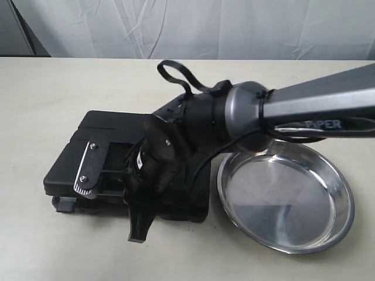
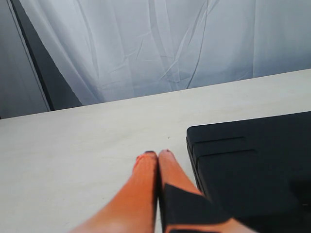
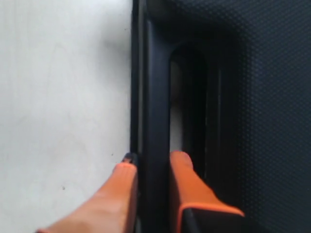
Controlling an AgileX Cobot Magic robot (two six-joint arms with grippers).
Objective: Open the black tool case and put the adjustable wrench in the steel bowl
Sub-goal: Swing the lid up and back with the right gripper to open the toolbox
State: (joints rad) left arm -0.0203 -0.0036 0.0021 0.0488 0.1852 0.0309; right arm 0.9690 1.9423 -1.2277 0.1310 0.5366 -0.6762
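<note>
- Jaws of the left gripper [image 2: 159,155] are pressed together with nothing between them. I see its orange fingers [image 2: 141,189] above bare table [image 2: 73,160], just beside a corner of the case [image 2: 252,165]. They do not touch the tabletop.
- On my exterior view the case lies flat on the table, left of the middle, with its lid down.
- Wrench: I cannot see it in any view.
- At the case's near edge, the right gripper [image 3: 153,160] has its jaws only narrowly apart, closed on the handle bar [image 3: 153,97]. One orange finger sits inside the cut-out [image 3: 187,97]. The other is on the bar's outer side, next to the table.
- The right arm [image 1: 316,105] stretches in from the right of the exterior view, passes above the far rim of the bowl [image 1: 343,187] and ends at the case.
- The bowl stands upright on the table just beside the case, on its right. I cannot tell whether the two touch, because the arm's cable covers the gap.
</note>
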